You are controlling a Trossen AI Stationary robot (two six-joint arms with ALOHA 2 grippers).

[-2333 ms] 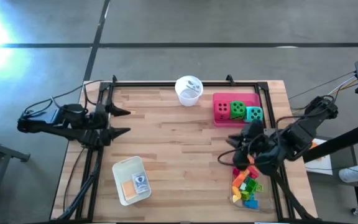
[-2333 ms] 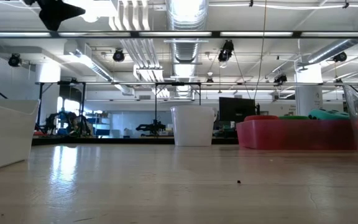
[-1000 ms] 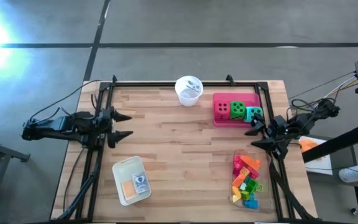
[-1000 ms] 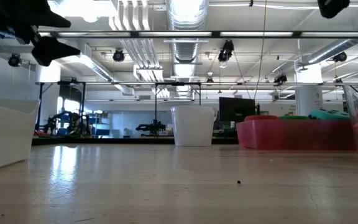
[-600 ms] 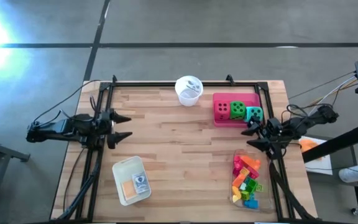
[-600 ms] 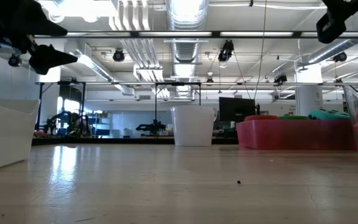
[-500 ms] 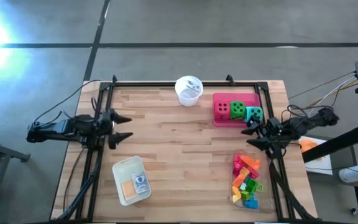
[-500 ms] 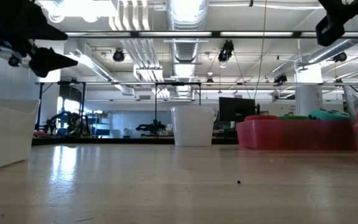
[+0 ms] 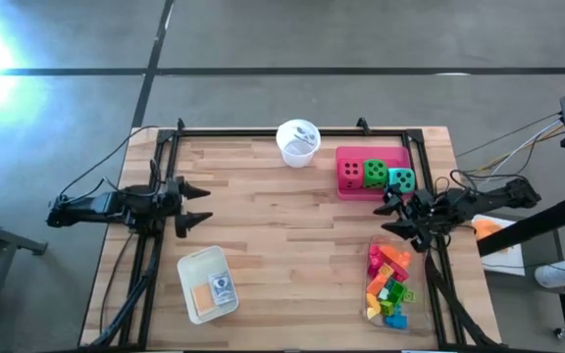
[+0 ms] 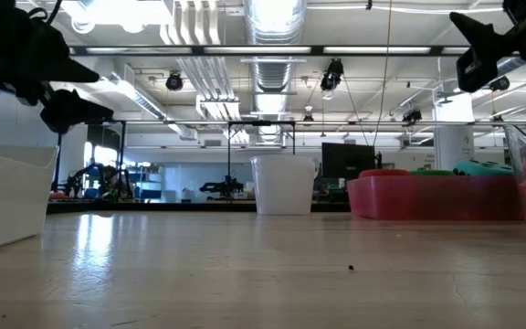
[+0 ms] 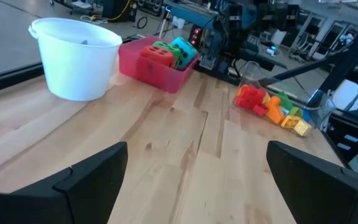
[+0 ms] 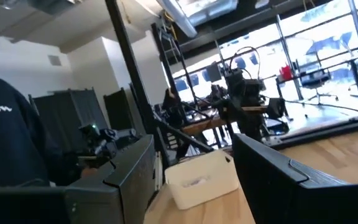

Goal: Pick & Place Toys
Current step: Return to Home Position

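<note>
From above, the left gripper hovers at the left edge of the table. Its fingers are spread wide and empty, well apart from the cards lying in the white tray near the near-left corner. The right gripper, half open and empty, sits by the right edge. It lies between the three dice in the pink tray and the bricks heaped in the clear tray toward the near-right corner. A white cup stands at the far edge. At table height, both grippers hang high above the wood, the left gripper over the white tray's side and the right gripper over the pink tray's side. From the left wrist, its spread fingers frame bare table, with cup, dice and bricks all well beyond. From the right wrist, half-open fingers frame the distant white tray, and a person in a dark top stands beside.
</note>
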